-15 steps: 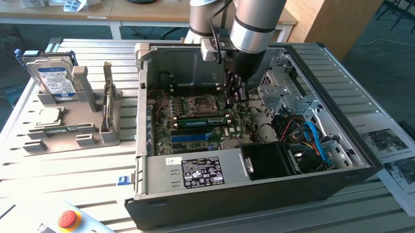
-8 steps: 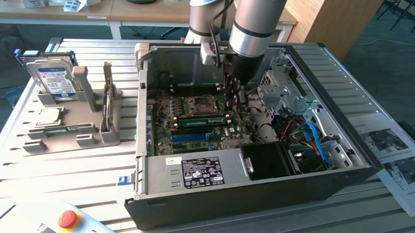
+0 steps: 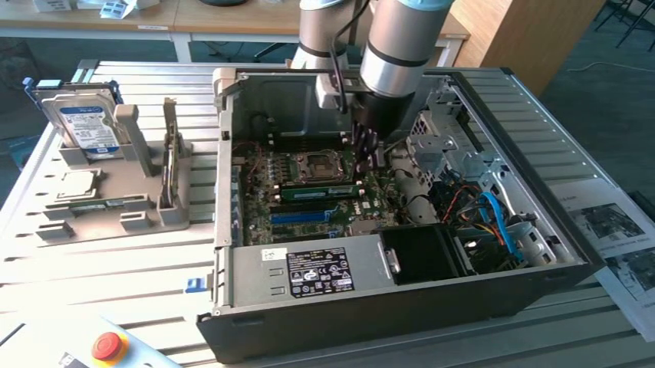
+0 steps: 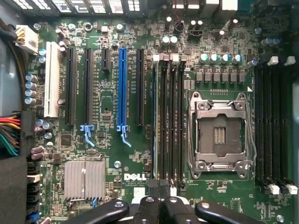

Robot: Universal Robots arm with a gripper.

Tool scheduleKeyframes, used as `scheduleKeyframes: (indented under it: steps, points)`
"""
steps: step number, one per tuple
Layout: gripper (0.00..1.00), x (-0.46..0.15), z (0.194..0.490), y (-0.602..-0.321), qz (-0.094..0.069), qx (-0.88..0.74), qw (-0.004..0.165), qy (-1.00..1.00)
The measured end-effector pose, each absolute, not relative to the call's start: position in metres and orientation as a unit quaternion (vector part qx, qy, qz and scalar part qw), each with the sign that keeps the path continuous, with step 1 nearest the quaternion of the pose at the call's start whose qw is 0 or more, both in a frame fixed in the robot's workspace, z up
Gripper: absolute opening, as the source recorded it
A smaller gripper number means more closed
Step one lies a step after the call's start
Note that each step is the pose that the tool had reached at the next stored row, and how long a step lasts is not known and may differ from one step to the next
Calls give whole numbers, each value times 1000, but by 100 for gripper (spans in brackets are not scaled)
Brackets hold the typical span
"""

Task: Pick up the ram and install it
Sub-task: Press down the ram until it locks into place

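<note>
Ram (image 3: 317, 192) stood as a green stick in one of the memory slots on the motherboard (image 4: 107, 140), between the CPU socket (image 4: 219, 133) and the long blue slot (image 4: 122, 84). It ran parallel to both. We judged that it sat low and level in its slot, though we could not tell whether the latches at its ends had closed.

We saw the gripper (image 4: 161, 186) with its fingers pressed together and nothing between them. It hung over one end of that bank of memory slots. We took the closed fingers for a blunt pusher rather than a grasp, since a stick already in its slot needs pressure from above, not a hold. We could not tell whether the tips touched the ram's top edge.

The computer case (image 3: 573, 261) lay on its side on the slatted tabletop (image 3: 123, 291), open face up. That left the arm a straight way down to the board. The power supply (image 3: 307, 272) filled the case's near wall in the exterior view, well clear of the slots.

Toward the tabletop's edge at the exterior view's left, a hard drive (image 3: 87, 126) stood upright in a grey fixture (image 3: 113, 222). We supposed it was set there so that parts offer a narrow edge for grasping.
</note>
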State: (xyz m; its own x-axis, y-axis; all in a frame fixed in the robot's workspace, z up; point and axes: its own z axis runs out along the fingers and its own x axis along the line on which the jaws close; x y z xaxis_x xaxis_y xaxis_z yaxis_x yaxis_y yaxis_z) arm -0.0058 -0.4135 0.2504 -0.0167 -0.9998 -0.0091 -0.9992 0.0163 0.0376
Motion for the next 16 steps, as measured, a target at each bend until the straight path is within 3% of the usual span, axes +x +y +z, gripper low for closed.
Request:
scheduleKeyframes:
  steps: [16]
  points:
    - [10,-6,243,-413,-16,701,11,-713]
